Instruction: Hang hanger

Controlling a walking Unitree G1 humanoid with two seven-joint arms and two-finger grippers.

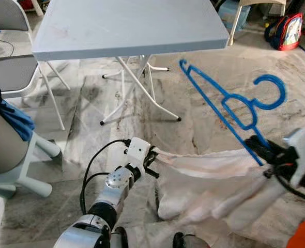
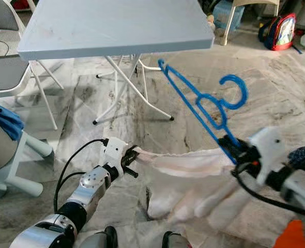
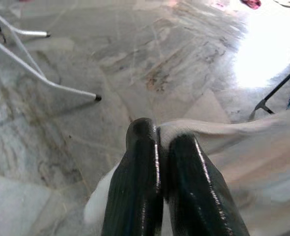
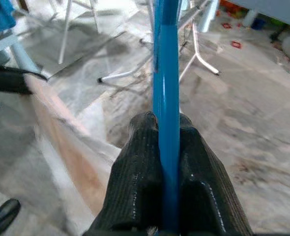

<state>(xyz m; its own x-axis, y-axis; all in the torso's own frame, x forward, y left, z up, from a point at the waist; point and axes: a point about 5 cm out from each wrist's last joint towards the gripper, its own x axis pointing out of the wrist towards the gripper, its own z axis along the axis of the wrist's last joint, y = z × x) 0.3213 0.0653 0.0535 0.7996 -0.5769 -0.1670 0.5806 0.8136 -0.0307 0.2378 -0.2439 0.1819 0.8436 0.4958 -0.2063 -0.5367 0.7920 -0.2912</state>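
We've got the blue hanger up in the air over the marble floor, our right gripper with its jaws clamped on the bar. Our left gripper has jaws pinching the white cloth stretched between both.

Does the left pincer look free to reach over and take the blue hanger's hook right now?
Probably not: the left pincer is shut on the white garment, while the right pincer grips the blue hanger.
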